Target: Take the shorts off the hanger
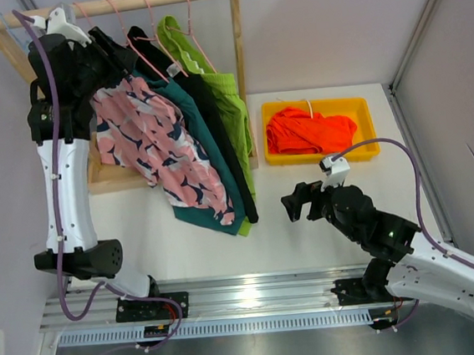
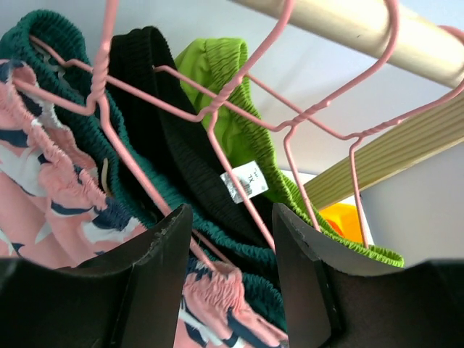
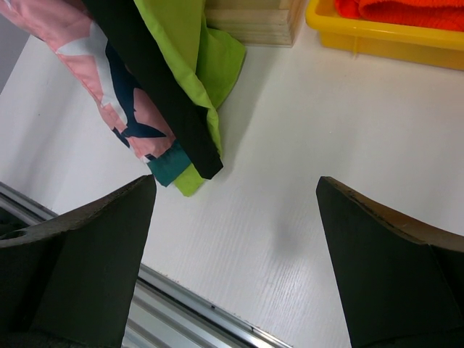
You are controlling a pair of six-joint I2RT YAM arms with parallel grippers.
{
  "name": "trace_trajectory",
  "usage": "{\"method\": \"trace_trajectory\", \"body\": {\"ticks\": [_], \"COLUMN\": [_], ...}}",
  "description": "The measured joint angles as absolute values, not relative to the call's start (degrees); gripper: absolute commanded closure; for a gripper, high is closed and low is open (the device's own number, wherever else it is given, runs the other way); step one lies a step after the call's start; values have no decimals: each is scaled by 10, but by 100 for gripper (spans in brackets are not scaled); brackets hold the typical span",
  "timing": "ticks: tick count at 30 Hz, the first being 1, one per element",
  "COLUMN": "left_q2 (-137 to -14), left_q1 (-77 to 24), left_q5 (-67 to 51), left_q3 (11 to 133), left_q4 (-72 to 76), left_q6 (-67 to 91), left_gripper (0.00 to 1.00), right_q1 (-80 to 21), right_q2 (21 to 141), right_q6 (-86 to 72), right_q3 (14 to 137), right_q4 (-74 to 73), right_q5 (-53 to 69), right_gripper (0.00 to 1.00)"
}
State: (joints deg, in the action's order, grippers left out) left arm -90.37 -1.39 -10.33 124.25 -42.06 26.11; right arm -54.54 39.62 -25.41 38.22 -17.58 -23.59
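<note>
Left wrist view: my left gripper (image 2: 232, 217) stands half-open just under the wooden rail (image 2: 362, 29), straddling a hanger wire (image 2: 242, 185) and the waistband of the pink splotched shorts (image 2: 43, 181), clamped on neither. The teal shorts (image 2: 72, 116), black shorts (image 2: 167, 130) and lime shorts (image 2: 239, 123) hang beyond, under the same rail. The orange shorts (image 1: 308, 129) lie in the yellow bin (image 1: 360, 103) right of it. I judge this the grasping step: next I must close on fabric, not wire, and draw it off. My right gripper (image 1: 301, 202) hovers wide and empty, well away from the rail.

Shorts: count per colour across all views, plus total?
Orange shorts: 1
Pink-and-navy shorts: 1
Teal shorts: 1
Black shorts: 1
Lime green shorts: 1
Total: 5
</note>
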Motion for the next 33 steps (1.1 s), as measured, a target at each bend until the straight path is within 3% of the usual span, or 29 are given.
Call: {"method": "trace_trajectory", "body": {"ticks": [8, 17, 33], "left_q2": [-920, -903, -870], "left_q1": [-25, -41, -41], "left_q5": [-45, 28, 49], "left_q3": [1246, 1222, 1231], "left_q4": [-428, -425, -420], "left_q6": [261, 260, 254], "left_gripper": [51, 50, 46], "right_q1": [-540, -525, -521], "right_q2": [394, 394, 395], "right_q6": [-248, -245, -246], "right_q3": [377, 364, 355], "right_q4": [-176, -174, -164], "right_q5": [-237, -232, -220], "right_gripper": [1, 0, 1]}}
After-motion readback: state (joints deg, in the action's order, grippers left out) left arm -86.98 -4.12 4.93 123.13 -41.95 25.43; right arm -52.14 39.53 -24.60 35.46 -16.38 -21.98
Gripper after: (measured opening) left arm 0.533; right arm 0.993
